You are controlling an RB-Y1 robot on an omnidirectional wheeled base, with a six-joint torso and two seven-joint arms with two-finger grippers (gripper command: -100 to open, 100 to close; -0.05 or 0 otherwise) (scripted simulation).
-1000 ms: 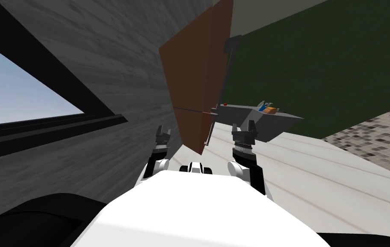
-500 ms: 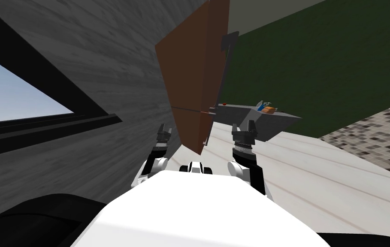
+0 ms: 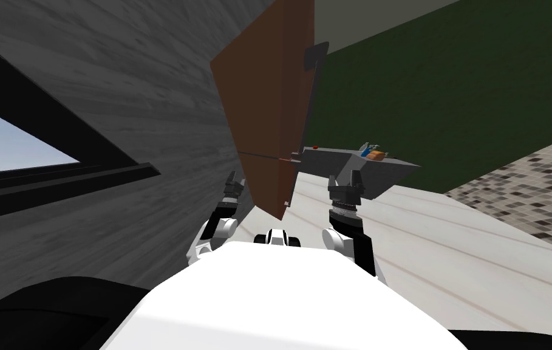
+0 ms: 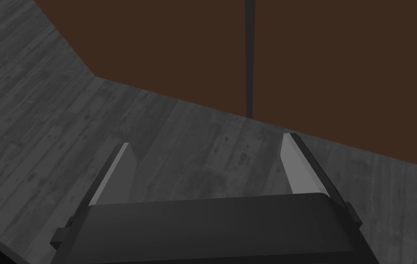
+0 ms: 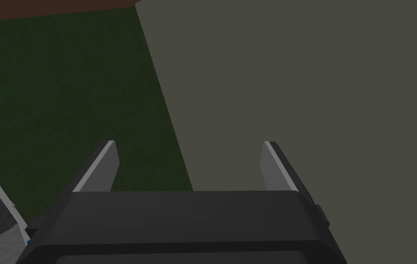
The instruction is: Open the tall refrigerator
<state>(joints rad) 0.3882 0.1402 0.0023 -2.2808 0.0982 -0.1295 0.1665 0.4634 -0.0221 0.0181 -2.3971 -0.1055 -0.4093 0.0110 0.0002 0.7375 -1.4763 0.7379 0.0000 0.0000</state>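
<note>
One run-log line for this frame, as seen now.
phase: pre-grasp | left gripper: open, facing brown refrigerator | handle: ungrasped | right gripper: open, empty

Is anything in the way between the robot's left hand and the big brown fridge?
No, nothing I can see is in the way. The left gripper is open and points toward the brown refrigerator. Between them there is just a bare grey planked surface.

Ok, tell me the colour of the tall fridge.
The fridge is reddish brown, clearest in the head view.
</note>
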